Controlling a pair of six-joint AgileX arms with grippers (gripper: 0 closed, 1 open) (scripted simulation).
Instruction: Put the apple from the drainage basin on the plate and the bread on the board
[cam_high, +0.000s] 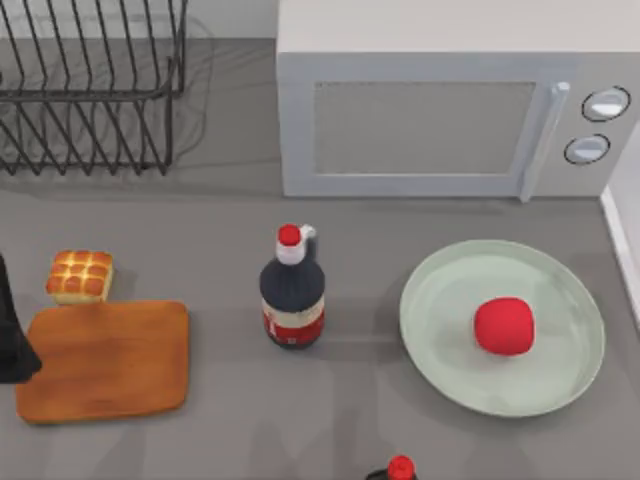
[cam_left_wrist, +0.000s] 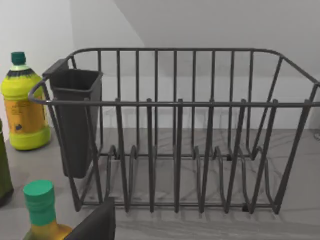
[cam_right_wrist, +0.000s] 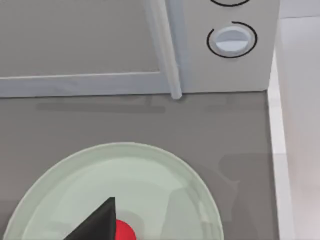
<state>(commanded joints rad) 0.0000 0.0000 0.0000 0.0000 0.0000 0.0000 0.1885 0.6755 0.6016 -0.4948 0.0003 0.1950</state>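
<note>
Apple (cam_high: 504, 325) already sits on the plate (cam_high: 440, 300); bread (cam_high: 80, 276) rests on the desk just beyond the board (cam_high: 105, 360), near your left tool (cam_high: 12, 350). Its finger state: cannot tell. Descend squarely over the loaf, pinch the pale sides.

The desk (cam_high: 230, 420) is bounded at the rear by a microwave (cam_high: 450, 110) and a wire dish rack (cam_high: 90, 90). Between the board (cam_high: 105, 360) and the plate (cam_high: 502, 327), the middle of the desk is obstructed by an upright dark sauce bottle (cam_high: 292, 290). Open desk is left on either side of this bottle. A second red-capped bottle (cam_high: 398, 470) is located at the front edge. The bread (cam_high: 80, 276) is set just behind the board, whose top is unobstructed. Bottles (cam_left_wrist: 22, 105) are grouped beside the rack. The plate centre is occupied by the apple (cam_high: 503, 325).
</note>
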